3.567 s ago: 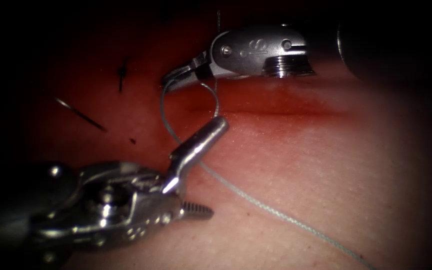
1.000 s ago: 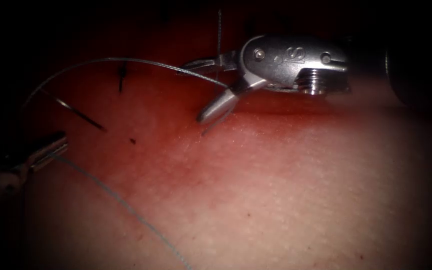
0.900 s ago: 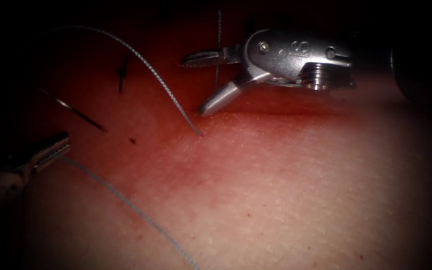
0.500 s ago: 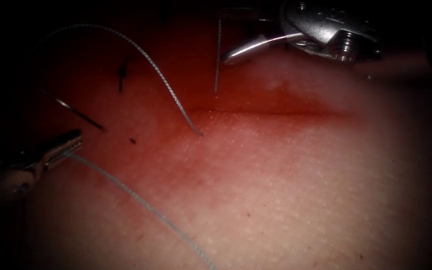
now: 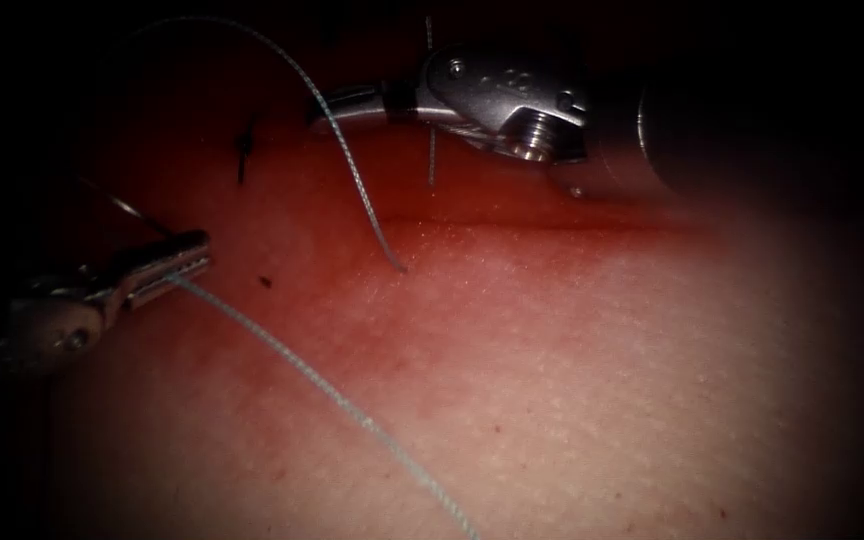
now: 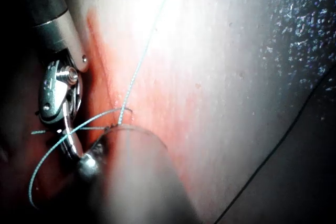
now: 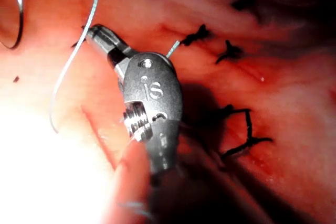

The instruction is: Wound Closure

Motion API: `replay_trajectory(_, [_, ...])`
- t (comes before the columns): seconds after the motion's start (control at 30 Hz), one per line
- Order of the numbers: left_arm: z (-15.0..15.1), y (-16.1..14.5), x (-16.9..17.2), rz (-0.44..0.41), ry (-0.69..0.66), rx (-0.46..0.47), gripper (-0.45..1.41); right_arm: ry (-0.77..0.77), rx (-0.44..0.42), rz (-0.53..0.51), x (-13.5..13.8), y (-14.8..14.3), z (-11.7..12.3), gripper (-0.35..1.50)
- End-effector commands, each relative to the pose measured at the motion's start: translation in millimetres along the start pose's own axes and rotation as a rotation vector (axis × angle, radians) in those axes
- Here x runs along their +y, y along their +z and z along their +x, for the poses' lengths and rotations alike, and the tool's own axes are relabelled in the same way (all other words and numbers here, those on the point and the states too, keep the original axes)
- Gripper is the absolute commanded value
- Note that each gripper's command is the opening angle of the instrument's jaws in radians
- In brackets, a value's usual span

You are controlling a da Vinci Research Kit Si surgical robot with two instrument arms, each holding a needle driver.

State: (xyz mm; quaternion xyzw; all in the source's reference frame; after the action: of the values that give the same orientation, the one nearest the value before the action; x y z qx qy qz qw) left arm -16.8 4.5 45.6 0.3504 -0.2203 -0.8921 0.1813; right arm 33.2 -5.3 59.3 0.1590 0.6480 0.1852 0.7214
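Observation:
My left tool (image 5: 184, 256) sits at the left over the tissue (image 5: 572, 380), shut on the pale thread (image 5: 332, 395), which trails off toward the near edge. Another stretch of thread (image 5: 347, 165) arcs up from where it enters the tissue near the cut's left end. My right tool (image 5: 330, 106) comes in from the right, its jaws shut where that arc crosses them (image 7: 94, 34). The curved needle (image 7: 19, 17) lies free on the tissue left of the cut (image 5: 542, 224), held by neither tool. The right tool's jaws (image 6: 71, 142) also appear in the left wrist view, with thread across them.
Dark finished stitches (image 7: 231, 52) cross the closed part of the wound, one (image 5: 243, 150) left of the right tool. A short thread end (image 5: 432, 155) stands up behind the right tool. Red fluid stains the tissue around the cut.
The right tool let the thread go, lifted away up and right, then came back left and shut its jaws at the thread arc. The left tool moved right, still holding its thread.

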Motion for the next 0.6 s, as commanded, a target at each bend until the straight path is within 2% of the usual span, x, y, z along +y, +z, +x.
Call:
replay_trajectory(0.03, [0.0,1.0,-0.3,0.002,-0.004,0.008,-0.45,0.008,0.021,0.008,0.2,1.9,0.1,-0.35])
replay_trajectory(0.23, [-0.3,3.2,-0.6,-0.046,-0.027,0.043,-0.45,0.03,0.122,0.042,-0.2,2.5,1.3,-0.35])
replay_trajectory(0.43, [-2.4,6.1,-0.3,-0.118,-0.043,0.054,-0.45,0.059,0.208,0.1,-1.1,0.5,4.0,-0.35])
replay_trajectory(0.6, [-3.4,8.4,0.0,-0.163,-0.058,0.077,-0.45,0.071,0.234,0.137,-2.5,0.2,5.6,-0.35])
